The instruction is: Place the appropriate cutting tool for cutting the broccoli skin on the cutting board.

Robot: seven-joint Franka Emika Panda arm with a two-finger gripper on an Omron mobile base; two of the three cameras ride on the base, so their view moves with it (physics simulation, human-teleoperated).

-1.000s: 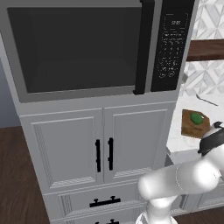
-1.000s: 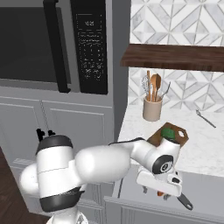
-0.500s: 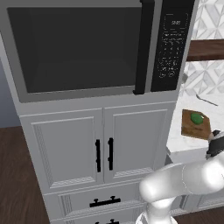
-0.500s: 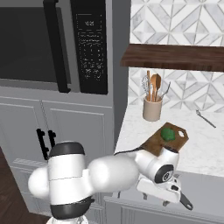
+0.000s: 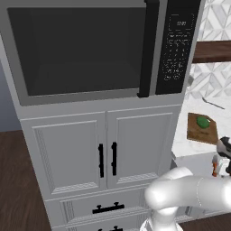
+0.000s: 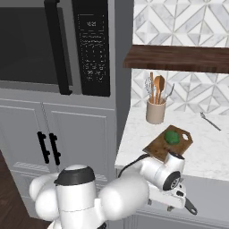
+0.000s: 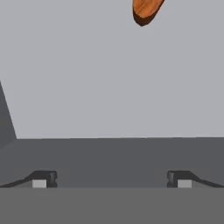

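A white robot arm reached low in front of a white marble worktop (image 6: 210,154), beside a tall grey cabinet holding a large black microwave (image 5: 99,45). The tool (image 7: 111,179) hung below the worktop's front edge, and from the hand camera its two dark fingertips (image 7: 43,179) stood wide apart with nothing between them, facing a plain grey surface. An orange-brown rounded object (image 7: 146,9) showed at the top of that view; what it was could not be told. On the worktop lay a brown wooden cutting board (image 6: 156,147), set at an angle near the front edge, with the green broccoli (image 6: 171,136) resting on it. Behind the board stood a beige crock of utensils (image 6: 155,111) against the patterned wall, under a dark wooden shelf (image 6: 179,57). A slim metal utensil (image 6: 210,121) lay well apart to the right.
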